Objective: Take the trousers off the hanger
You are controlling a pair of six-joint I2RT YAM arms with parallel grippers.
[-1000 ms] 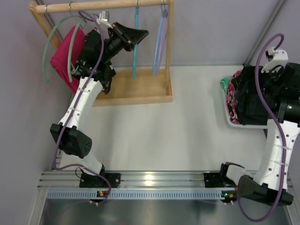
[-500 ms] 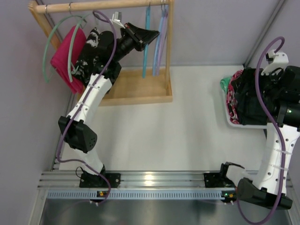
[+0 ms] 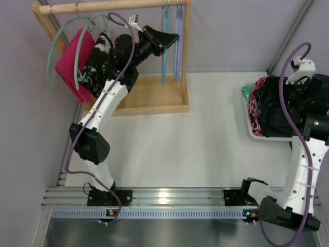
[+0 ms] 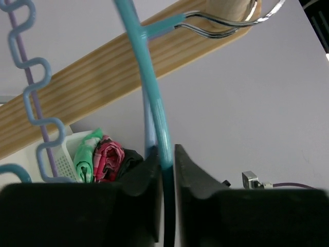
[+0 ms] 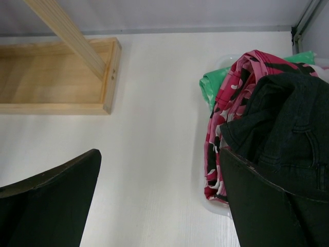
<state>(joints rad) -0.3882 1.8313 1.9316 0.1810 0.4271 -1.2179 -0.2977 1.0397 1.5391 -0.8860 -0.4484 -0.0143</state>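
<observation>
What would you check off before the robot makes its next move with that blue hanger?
1. Trousers off the hanger: ok. They lie in the white basket on top of other clothes.
2. Left gripper holding the hanger: no longer, it is opening around its teal bar.
3. Hanger's hook on the wooden rod: ok, it curls over the rod.
4. Right gripper empty: ok, open with nothing between its fingers.
5. Right gripper clear of the trousers: cannot tell, as one finger sits right beside the fabric.
</observation>
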